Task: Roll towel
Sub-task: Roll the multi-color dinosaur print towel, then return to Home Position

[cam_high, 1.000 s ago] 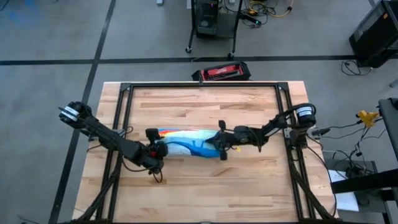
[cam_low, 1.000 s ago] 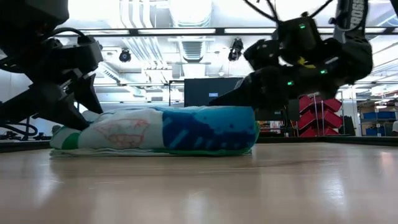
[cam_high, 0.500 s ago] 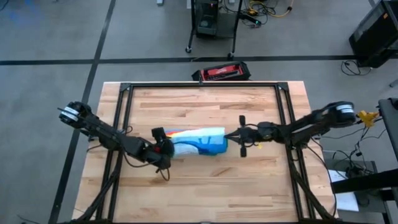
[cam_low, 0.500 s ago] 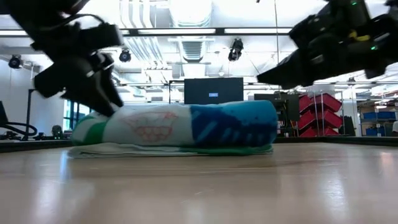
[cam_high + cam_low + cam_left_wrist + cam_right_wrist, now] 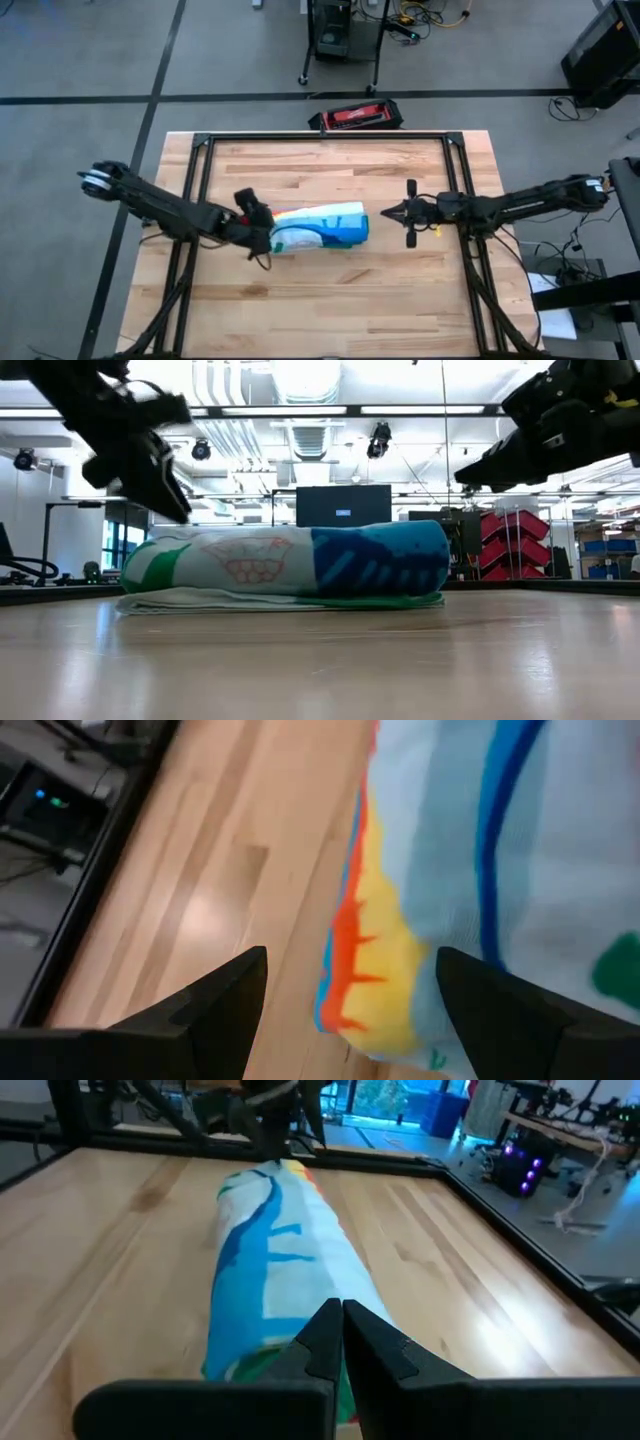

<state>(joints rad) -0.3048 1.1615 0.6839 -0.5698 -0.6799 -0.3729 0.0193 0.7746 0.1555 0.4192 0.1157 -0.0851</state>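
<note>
Going L to R w/ the roll as our landmark: our left gripper (image 5: pixel 262 225) sits right at the roll's left end, fingers spread wide, gripping nothing. The towel (image 5: pixel 320 228), a soft rolled cloth w/ pale blue-white face, dino prints and green edging, lies mid wooden table (image 5: pixel 330 300). Right gripper (image 5: pixel 392 211) hangs off its right end, clear of it, clamped tight and empty. Risk imo: the loose bottom flap could let it unroll, esp. if that left finger snags when pulling away.
</note>
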